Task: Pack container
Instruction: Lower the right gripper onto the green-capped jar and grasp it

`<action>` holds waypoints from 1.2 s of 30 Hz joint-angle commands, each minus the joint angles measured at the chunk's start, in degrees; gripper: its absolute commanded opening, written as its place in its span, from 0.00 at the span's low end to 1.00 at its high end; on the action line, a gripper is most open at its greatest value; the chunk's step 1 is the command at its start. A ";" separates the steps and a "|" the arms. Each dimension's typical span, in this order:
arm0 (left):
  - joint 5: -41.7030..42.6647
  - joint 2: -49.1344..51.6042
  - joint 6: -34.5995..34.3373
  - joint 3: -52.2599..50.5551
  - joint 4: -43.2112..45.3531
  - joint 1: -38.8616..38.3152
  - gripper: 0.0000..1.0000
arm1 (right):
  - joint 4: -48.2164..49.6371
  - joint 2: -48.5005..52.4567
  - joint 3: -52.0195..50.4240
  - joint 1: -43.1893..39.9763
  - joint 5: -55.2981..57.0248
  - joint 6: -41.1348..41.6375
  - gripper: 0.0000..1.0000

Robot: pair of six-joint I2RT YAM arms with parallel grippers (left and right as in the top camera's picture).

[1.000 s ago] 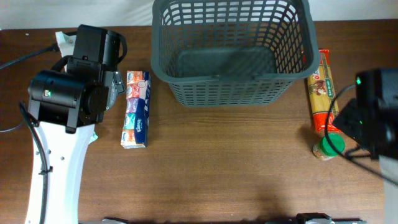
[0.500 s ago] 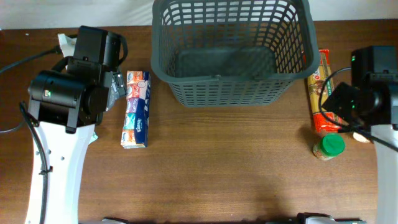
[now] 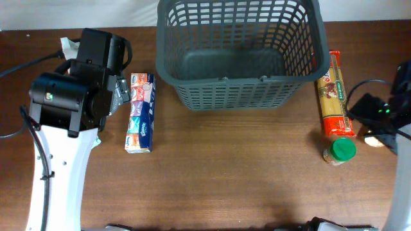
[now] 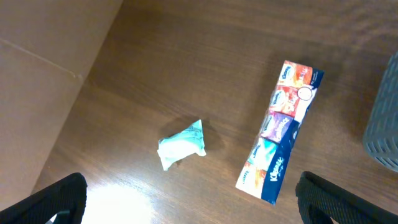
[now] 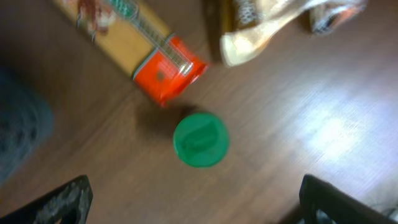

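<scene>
The container (image 3: 295,80), a large dark grey lattice basket, stands at the back centre with nothing inside. A long Kleenex tissue pack (image 3: 140,113) lies left of it and also shows in the left wrist view (image 4: 281,130). A small crumpled teal packet (image 4: 181,144) lies left of the pack. My left gripper (image 4: 189,202) is open and empty, high above the table over these items. A spaghetti pack (image 3: 334,94) and a green-lidded jar (image 3: 340,151) sit to the right of the basket. My right gripper (image 5: 199,202) is open and empty, above the jar (image 5: 200,139).
A crinkled snack bag (image 5: 280,22) lies beyond the spaghetti pack (image 5: 127,43) near the right edge. The left arm's white body (image 3: 61,154) covers the table's left side. The basket's corner (image 4: 384,134) shows at the right of the left wrist view.
My right arm has moved down toward the table. The left arm and all objects stayed put.
</scene>
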 commanded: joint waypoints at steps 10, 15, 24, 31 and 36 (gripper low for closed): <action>0.17 -0.35 -0.76 0.20 -0.17 0.35 1.00 | 5.33 3.56 -13.70 -0.55 -3.89 -0.92 0.99; 0.17 -0.35 -0.74 0.20 -0.20 0.35 1.00 | 7.56 7.45 -14.47 -0.52 -3.93 -1.14 0.99; 0.17 -0.35 -0.76 0.20 -0.17 0.35 1.00 | 9.73 17.05 -14.45 -0.55 -3.96 -0.90 0.99; 0.50 -0.35 -0.76 0.20 -0.17 0.35 1.00 | 10.95 18.14 -14.45 -0.52 -4.63 -0.90 0.99; 1.66 -0.35 -0.76 0.20 -0.20 0.35 1.00 | 12.11 18.14 -14.47 -0.52 -5.51 -1.18 0.99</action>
